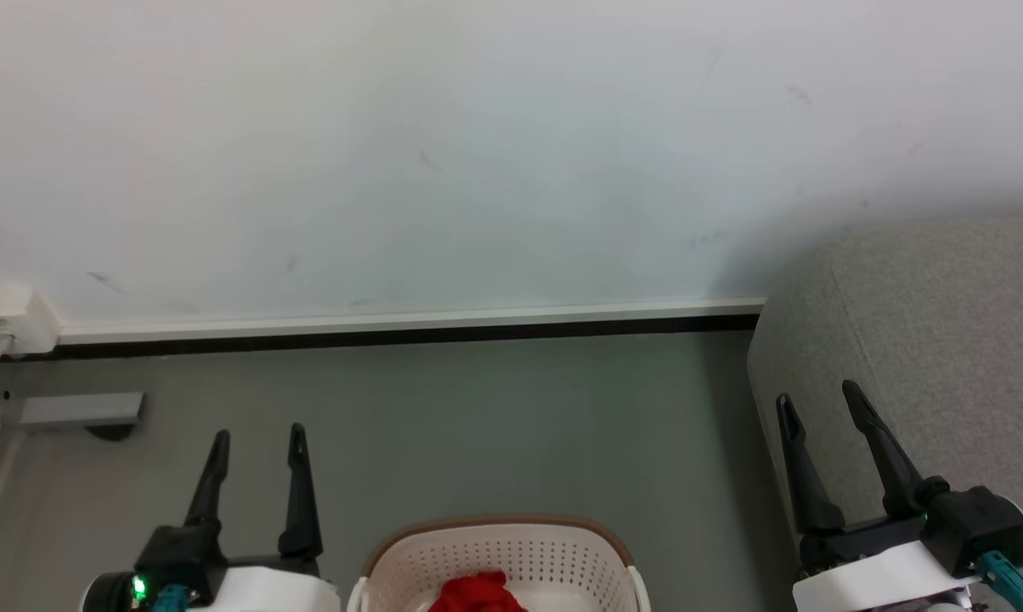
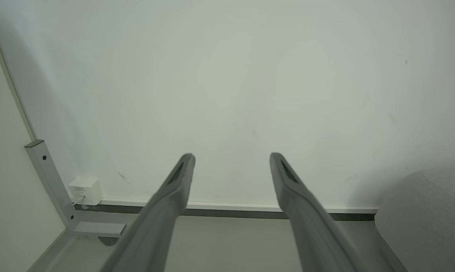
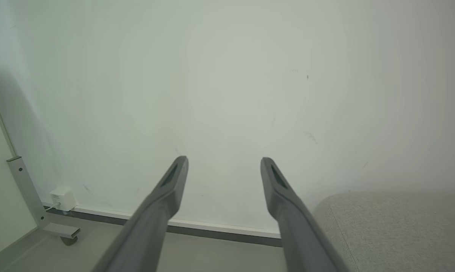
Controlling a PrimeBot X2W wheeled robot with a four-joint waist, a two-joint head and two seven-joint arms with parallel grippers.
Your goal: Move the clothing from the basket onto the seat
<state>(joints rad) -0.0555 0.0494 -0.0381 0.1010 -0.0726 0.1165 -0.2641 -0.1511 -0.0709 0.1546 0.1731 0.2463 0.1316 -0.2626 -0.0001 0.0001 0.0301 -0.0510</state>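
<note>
Left claw: the left claw (image 1: pixel 259 430) is released, its two long dark fingers spread with nothing between them, raised over the grey floor (image 1: pixel 494 425) left of the basket.
Right claw: the right claw (image 1: pixel 816 391) is likewise spread and empty, in front of the seat's rounded corner.
Clothing: the bright red soft fabric clothing (image 1: pixel 477 593) lies bunched inside the cream-white perforated plastic basket with a brown rim (image 1: pixel 494 520), between the two claws (just a hump of it is visible at the head view's bottom edge).
Seat: the large grey woven-fabric upholstered seat (image 1: pixel 945 340) stands right of the basket, against the pale wall (image 1: pixel 511 153).
Risk, reach: both claws point past the basket, so a poorly judged descent could strike the rim or tip it.
Risk, grasp: loose cloth pinched by one fold may slip out, or trail and snag on the rim.
Risk, placing: releasing short of the seat's edge would likely drop the garment on the floor.
</note>
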